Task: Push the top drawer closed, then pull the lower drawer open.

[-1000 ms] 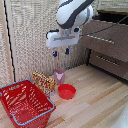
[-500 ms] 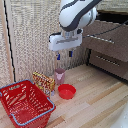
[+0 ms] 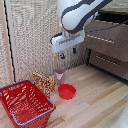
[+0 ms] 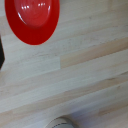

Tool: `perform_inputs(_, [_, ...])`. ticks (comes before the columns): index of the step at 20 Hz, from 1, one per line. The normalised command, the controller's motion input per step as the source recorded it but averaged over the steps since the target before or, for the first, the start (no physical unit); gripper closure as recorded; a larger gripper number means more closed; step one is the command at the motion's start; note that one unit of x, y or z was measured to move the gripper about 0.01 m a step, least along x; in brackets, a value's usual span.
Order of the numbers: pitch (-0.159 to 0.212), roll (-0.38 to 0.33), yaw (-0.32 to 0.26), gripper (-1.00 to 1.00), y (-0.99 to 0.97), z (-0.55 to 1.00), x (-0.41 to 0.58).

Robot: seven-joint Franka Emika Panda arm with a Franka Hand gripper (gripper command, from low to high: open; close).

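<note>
In the exterior view two dark-brown drawer fronts stand on the right. The top drawer (image 3: 106, 36) sticks out from the cabinet, its dark inside showing above the front and its silver bar handle (image 3: 101, 39) facing me. Below it, the lower drawer (image 3: 111, 64) sits further back with its own slim handle (image 3: 107, 61). My gripper (image 3: 68, 52) hangs from the white arm, to the exterior view's left of both drawers and apart from them, above the wooden floor. Its dark fingers (image 3: 62, 56) look spread with nothing between them. One dark finger (image 4: 1, 50) shows in the wrist view.
A red plastic basket (image 3: 25, 102) stands on the wooden floor at the exterior view's lower left. A red bowl (image 3: 66, 91) (image 4: 32, 20), a pink cup (image 3: 59, 76) and a yellowish patterned packet (image 3: 43, 81) lie under the gripper. A woven wall panel (image 3: 32, 40) is behind.
The gripper has drifted slightly toward the exterior view's right, nearer the drawers. The drawers and the floor items have not moved.
</note>
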Motion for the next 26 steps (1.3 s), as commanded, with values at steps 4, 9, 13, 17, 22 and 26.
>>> perform_inputs(4, [0.0, -0.361, 0.117, -1.0, -0.05, 0.05, 0.0])
perform_inputs(9, [0.0, -0.374, 0.102, -1.0, -0.01, 0.04, 0.023])
perform_inputs(13, [0.0, -0.373, 0.102, -1.0, 0.0, 0.05, 0.032])
perform_inputs(17, [0.0, -0.366, 0.102, -1.0, 0.0, 0.08, 0.022])
perform_inputs(22, [0.0, -0.33, 0.086, -1.0, 0.0, 0.23, 0.13])
perform_inputs(26, [0.0, -0.269, 0.08, -1.0, 0.0, 0.43, 0.175])
